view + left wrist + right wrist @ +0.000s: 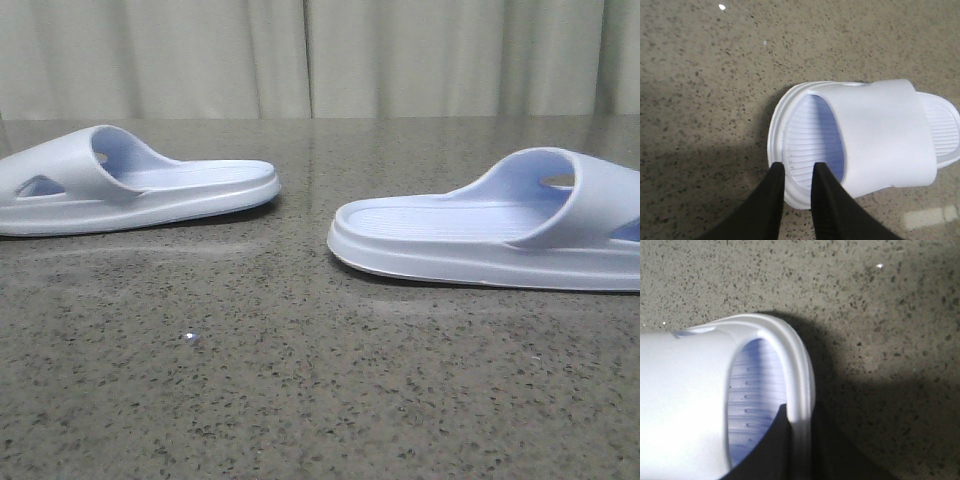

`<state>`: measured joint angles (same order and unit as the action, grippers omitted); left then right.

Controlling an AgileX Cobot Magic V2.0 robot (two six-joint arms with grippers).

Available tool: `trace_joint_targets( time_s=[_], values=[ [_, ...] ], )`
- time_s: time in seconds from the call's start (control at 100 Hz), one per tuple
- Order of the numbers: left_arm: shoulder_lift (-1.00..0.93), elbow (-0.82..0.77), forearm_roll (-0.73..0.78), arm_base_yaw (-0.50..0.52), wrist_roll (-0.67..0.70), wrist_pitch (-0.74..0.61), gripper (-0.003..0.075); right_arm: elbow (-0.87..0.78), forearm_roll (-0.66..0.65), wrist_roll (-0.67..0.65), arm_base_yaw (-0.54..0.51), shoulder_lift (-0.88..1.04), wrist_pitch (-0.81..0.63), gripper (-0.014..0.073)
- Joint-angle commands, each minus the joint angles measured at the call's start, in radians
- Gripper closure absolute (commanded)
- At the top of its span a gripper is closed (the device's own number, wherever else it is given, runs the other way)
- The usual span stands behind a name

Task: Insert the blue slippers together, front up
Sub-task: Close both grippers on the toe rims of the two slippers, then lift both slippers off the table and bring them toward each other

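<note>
A speckled grey stone table (300,400) carries two blue slippers (130,185) (500,230), lying well apart.

Left slipper (130,190): pale blue-white moulded foam slide; thick sole, ribbed footbed, wide strap with a small triangular cut-out; lies flat, sole down, heel end pointing toward the other slipper.
Left slipper, place: in the left wrist view (865,140) its toe-end rim sits between the two dark jaws, one inside over the footbed, one outside the sole edge.
Right slipper (500,230): same make and colour; lies flat, sole down, heel end pointing toward the left slipper, well apart from it.
Right slipper, place: in the right wrist view (715,390) its raised toe rim runs between the jaws, one dark finger inside under the strap, one outside.
</note>
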<state>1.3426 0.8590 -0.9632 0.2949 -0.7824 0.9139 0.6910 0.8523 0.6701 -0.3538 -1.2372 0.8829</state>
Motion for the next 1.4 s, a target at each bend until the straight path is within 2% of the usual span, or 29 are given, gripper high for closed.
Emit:
trace_joint_targets(
  time_s=[0.0, 0.11, 0.18, 0.37, 0.7, 0.8, 0.87, 0.94, 1.04, 1.39],
  values=[
    [0.038, 0.038, -0.15, 0.028, -0.086, 0.094, 0.0533, 0.026, 0.033, 0.02, -0.006, 0.013, -0.017, 0.0696],
    [0.092, 0.043, -0.17, 0.039, -0.086, 0.11, 0.04, 0.026, 0.034, 0.022, -0.006, 0.013, -0.017, 0.0696],
    [0.113, 0.045, -0.168, 0.039, -0.086, 0.109, 0.0352, 0.026, 0.034, 0.024, -0.006, 0.013, -0.017, 0.0696],
    [0.148, 0.063, -0.174, 0.039, -0.094, 0.078, 0.0347, 0.026, 0.034, 0.026, -0.006, 0.013, -0.017, 0.0696],
    [0.262, 0.1, -0.231, 0.035, -0.137, 0.185, 0.0349, 0.026, 0.034, 0.026, -0.006, 0.013, -0.017, 0.0696],
    [0.285, 0.1, -0.249, 0.035, -0.156, 0.201, 0.0381, 0.026, 0.034, 0.028, -0.006, 0.013, -0.017, 0.0696],
    [0.289, 0.1, -0.249, 0.035, -0.156, 0.201, 0.0435, 0.026, 0.034, 0.028, -0.006, 0.013, -0.017, 0.0696],
    [0.289, 0.1, -0.249, 0.034, -0.157, 0.212, 0.0526, 0.026, 0.034, 0.028, -0.006, 0.013, -0.017, 0.0696],
    [0.289, 0.1, -0.249, 0.034, -0.16, 0.214, 0.0708, 0.026, 0.034, 0.029, -0.006, 0.013, -0.017, 0.0696],
    [0.255, 0.13, -0.303, 0.046, -0.191, 0.275, 0.0705, 0.042, 0.034, 0.029, -0.006, 0.015, -0.052, 0.0696]
  ],
)
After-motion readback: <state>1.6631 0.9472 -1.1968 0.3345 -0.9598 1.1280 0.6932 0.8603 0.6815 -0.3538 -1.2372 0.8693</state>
